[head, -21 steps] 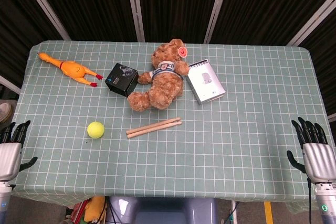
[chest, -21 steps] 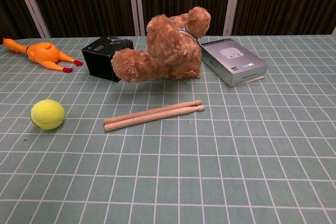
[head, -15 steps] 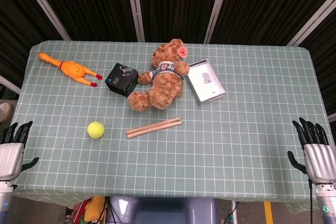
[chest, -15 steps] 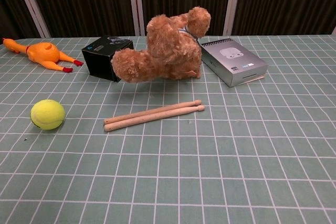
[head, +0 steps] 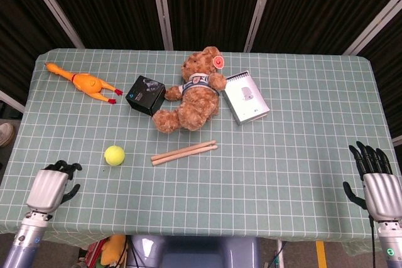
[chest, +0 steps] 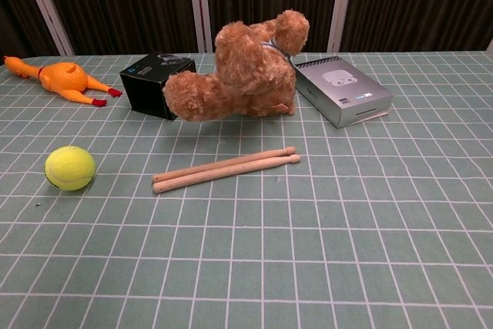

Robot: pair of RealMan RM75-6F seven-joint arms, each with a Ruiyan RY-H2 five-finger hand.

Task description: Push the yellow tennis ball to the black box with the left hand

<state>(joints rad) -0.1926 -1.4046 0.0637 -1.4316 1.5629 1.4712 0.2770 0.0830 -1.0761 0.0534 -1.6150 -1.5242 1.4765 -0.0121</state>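
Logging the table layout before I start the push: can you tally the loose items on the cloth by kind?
Tennis ball: 1
Black box: 1
Teddy bear: 1
Rubber chicken: 1
Wooden sticks: 2
Grey spiral-bound box: 1
Total: 7

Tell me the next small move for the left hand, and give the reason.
Probably bring the left hand forward and to its right, so it sits just behind the tennis ball on the near side. The hand holds nothing and lies apart from the ball near the table's front edge, while the black box stands beyond the ball, so a push from the near side would roll it that way.
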